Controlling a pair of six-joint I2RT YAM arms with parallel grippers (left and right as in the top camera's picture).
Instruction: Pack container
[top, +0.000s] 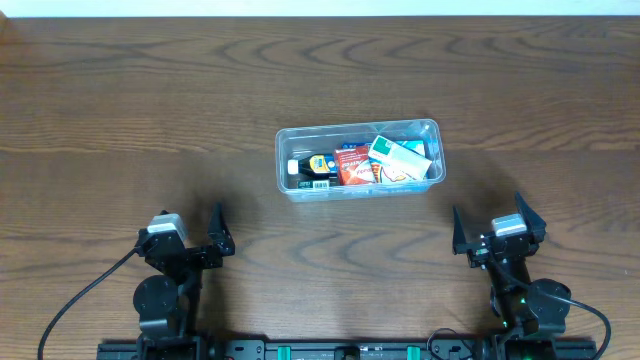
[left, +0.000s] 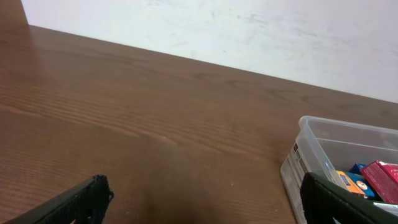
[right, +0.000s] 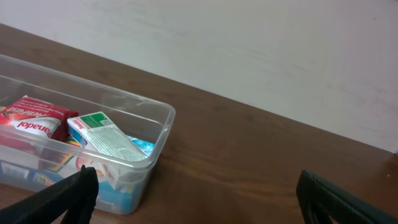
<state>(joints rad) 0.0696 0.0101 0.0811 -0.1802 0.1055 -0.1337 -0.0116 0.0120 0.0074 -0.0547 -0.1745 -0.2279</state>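
The clear plastic container (top: 433, 127) stands at the table's middle. It holds a white-and-green box (top: 400, 158), a red packet (top: 353, 163) and a dark item (top: 318, 165). The container also shows in the left wrist view (left: 311, 134) and the right wrist view (right: 158, 127), with the white-and-green box (right: 104, 138) and the red packet (right: 34, 119) inside. My left gripper (top: 192, 233) is open and empty at the front left. My right gripper (top: 497, 229) is open and empty at the front right. Both are apart from the container.
The wooden table (top: 150, 120) has a white wall behind its far edge (right: 249, 56). Black cables run from both grippers toward the front edge.
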